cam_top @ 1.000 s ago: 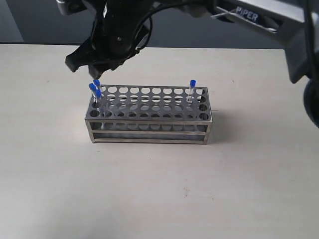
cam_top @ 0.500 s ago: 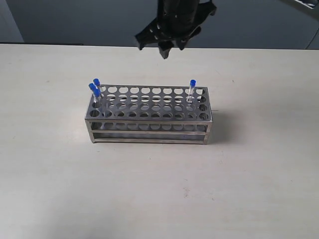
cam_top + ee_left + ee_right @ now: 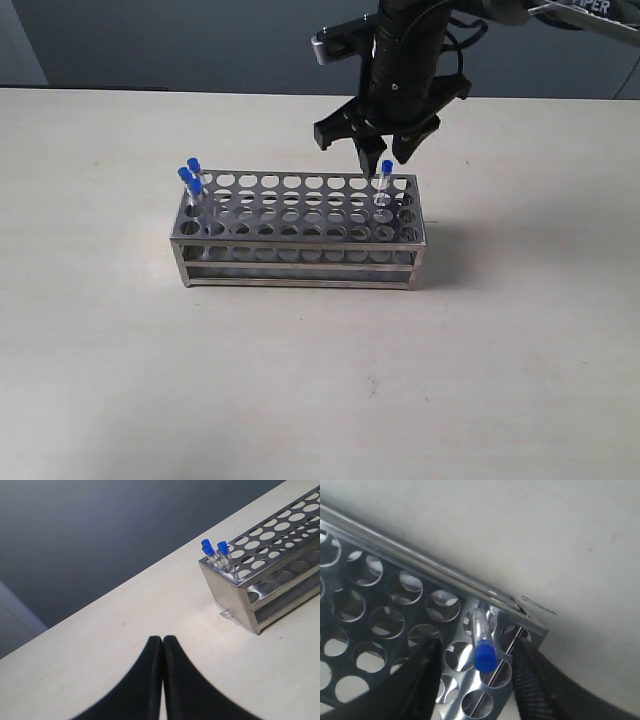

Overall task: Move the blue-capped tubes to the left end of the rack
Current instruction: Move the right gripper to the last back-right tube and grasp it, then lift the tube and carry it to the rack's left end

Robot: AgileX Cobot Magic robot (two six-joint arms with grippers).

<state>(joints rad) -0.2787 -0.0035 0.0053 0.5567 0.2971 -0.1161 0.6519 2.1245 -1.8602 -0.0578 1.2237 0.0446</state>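
Note:
The silver rack (image 3: 300, 232) stands mid-table. Three blue-capped tubes (image 3: 190, 180) cluster in its left end, also seen in the left wrist view as blue-capped tubes (image 3: 215, 554) in the rack (image 3: 280, 555) corner. A single blue-capped tube (image 3: 385, 180) stands near the right end at the back. My right gripper (image 3: 384, 160) hangs open just above it. In the right wrist view that tube (image 3: 484, 650) sits between the open right gripper (image 3: 479, 655) fingers, untouched. My left gripper (image 3: 163, 642) is shut and empty, off the rack's left end.
The pale table (image 3: 300, 380) runs wide around the rack. A dark wall backs the table's far edge (image 3: 150, 88). The right arm (image 3: 410, 50) reaches in from the upper right over the rack's far side.
The right gripper swept from above the rack's left end across to the right and dropped down over the lone tube. The tubes and rack stayed put.

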